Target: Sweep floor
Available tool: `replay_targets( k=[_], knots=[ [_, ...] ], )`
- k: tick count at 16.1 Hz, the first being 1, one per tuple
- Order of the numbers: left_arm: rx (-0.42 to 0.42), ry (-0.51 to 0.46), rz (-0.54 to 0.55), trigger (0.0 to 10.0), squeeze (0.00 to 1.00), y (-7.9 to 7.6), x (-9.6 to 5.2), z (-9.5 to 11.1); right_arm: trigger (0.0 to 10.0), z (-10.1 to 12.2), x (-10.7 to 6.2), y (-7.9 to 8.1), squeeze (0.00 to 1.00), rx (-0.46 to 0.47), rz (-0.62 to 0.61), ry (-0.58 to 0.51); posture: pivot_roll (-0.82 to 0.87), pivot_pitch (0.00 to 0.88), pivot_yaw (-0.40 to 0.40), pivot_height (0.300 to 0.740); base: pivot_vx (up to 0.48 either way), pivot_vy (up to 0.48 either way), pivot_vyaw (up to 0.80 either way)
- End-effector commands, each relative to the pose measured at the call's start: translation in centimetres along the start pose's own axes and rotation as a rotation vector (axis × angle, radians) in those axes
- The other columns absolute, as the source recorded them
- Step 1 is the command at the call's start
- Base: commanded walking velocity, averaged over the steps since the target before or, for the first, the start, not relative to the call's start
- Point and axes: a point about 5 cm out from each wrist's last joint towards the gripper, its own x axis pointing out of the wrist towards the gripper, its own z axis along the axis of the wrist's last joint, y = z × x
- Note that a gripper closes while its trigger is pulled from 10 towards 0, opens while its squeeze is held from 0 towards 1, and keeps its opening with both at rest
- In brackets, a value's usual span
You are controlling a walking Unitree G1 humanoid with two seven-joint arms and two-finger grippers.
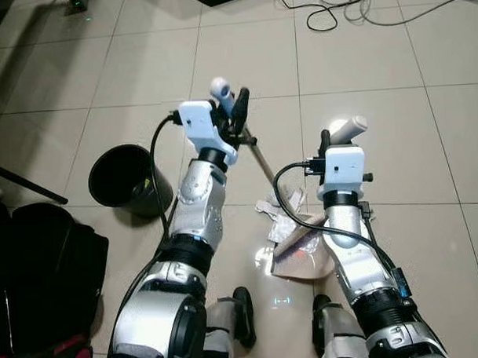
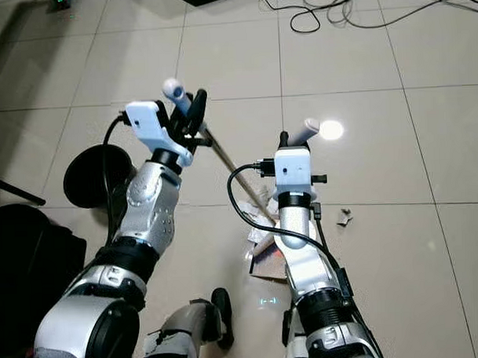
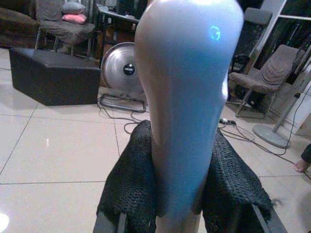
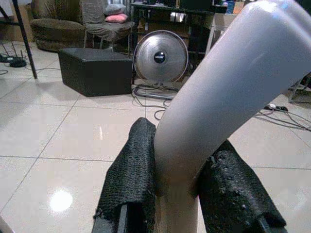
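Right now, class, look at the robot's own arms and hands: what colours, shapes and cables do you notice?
Both arms are glossy silver shells with black joint bands. Each wrist carries a white boxy module, and a black cable loops from it back down the arm. The left hand and the right hand each end in two long black fingers covered in a coarse, woven-looking black padding.

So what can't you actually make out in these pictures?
- Head of the broom: partly hidden behind the right arm in both eye views.
- Dustpan: mostly covered by that arm; its contents read as crumpled paper, nothing finer.
- Black bin: inside too dark to see.
- Scrap on the tile: too small to identify.
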Motion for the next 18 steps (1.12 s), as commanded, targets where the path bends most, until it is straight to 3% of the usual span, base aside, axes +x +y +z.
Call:
replay_targets(
  k=[1, 4, 5, 6, 8, 12, 13, 16, 18],
  knots=[
    [0.017, -0.121, -0.025, 10.0, 0.0, 0.7, 1.8, 3.7, 10.0, -2.1, -1.2, -0.1, 0.0, -0.026, 0.03, 0.103, 0.08, 0.267, 0.152, 0.74, 0.0, 0.0, 0.0],
    [0.057, -0.159, -0.006, 10.0, 0.0, 2.8, 2.4, 6.1, 10.0, -2.5, -1.3, -0.5, 0.0, -0.023, 0.034, 0.112, 0.09, 0.238, 0.146, 0.74, 0.0, 0.0, 0.0],
    [0.112, -0.152, 0.006, 10.0, 0.0, 4.6, 2.3, 7.2, 10.0, -3.0, -1.5, -0.8, 0.0, -0.001, 0.039, 0.121, 0.12, 0.204, 0.14, 0.74, 0.0, 0.0, 0.0],
    [0.121, -0.145, 0.016, 10.0, 0.0, 5.0, 2.2, 7.3, 10.0, -3.1, -1.6, -0.9, 0.0, 0.011, 0.044, 0.123, 0.12, 0.204, 0.14, 0.74, 0.0, 0.0, 0.0],
    [0.204, -0.105, 0.087, 10.0, 0.0, 7.6, -0.3, 6.8, 10.0, -2.4, -1.8, -0.7, 0.0, 0.075, 0.085, 0.081, 0.1, 0.14, 0.129, 0.74, 0.0, 0.0, 0.0],
    [0.285, 0.018, 0.157, 10.0, 0.0, 9.8, -3.3, 5.2, 10.0, -0.9, -1.8, -0.8, 0.0, 0.153, 0.108, 0.018, 0.05, 0.076, 0.132, 0.74, 0.0, 0.0, 0.0],
    [0.311, 0.064, 0.221, 10.0, 0.0, 10.9, -4.6, 4.6, 10.0, -0.3, -2.0, -1.2, 0.0, 0.183, 0.116, -0.007, 0.05, 0.066, 0.133, 0.74, 0.0, 0.0, 0.0],
    [0.378, 0.092, 0.334, 10.0, 0.0, 12.5, -6.0, 4.3, 10.0, 0.2, -2.7, -2.4, 0.0, 0.257, 0.086, -0.018, 0.05, 0.041, 0.131, 0.74, 0.0, 0.0, 0.0],
    [0.406, 0.09, 0.373, 10.0, 0.0, 12.9, -5.9, 4.6, 10.0, 0.4, -3.0, -3.2, 0.0, 0.287, 0.069, -0.02, 0.05, 0.022, 0.133, 0.74, 0.0, 0.0, 0.0]
  ],
)
